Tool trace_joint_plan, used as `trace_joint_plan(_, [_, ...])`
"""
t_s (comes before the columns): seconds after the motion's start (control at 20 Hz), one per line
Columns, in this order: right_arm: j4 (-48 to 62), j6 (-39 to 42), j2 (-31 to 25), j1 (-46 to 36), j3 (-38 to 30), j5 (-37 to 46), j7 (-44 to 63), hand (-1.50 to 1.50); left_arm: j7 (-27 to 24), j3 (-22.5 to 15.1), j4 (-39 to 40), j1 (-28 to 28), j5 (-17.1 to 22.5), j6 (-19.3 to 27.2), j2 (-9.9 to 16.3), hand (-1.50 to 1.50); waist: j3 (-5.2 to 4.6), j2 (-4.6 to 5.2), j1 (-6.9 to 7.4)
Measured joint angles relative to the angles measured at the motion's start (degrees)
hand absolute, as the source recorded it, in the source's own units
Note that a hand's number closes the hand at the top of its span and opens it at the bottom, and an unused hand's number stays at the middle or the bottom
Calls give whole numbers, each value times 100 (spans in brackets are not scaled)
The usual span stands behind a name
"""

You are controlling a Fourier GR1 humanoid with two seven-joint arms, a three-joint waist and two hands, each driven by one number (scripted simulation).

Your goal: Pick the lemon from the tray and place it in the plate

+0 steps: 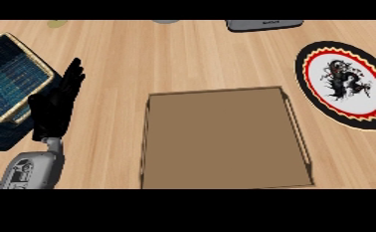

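Nearest us, our left hand (55,107) rests with straight, relaxed fingers, holding nothing. Right of the fingers lies the brown tray (224,141); we see no lemon in it. Farther right, the patterned plate (342,86) carries nothing either.

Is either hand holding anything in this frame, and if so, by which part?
Nothing is seen held. The left hand is open, fingers straight, resting beside the tray. The right hand is out of view, and no lemon shows.

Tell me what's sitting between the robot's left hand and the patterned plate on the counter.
The brown tray lies between the left hand and the plate in the head view; no lemon shows on it.
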Motion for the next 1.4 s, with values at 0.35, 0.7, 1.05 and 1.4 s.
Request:
trace_joint_plan(0.35, [1178,171,-705,50,-1371,-1155,-2608,150,25,-102,-56,-101,5,-70,-50,0,-15,48,235])
trace_joint_plan(0.7, [3225,1020,-1374,-330,-1689,-1495,-4554,150,37,-314,51,-392,-90,-166,-159,0,-49,112,631])
trace_joint_plan(1.05, [4535,927,-1166,-1524,-996,-979,-4897,150,86,-415,79,-474,-142,-199,-289,0,-63,120,802])
trace_joint_plan(1.4, [5055,155,-582,-2312,-221,-74,-4822,150,-22,-378,250,-561,-246,-161,-325,0,-71,114,784])
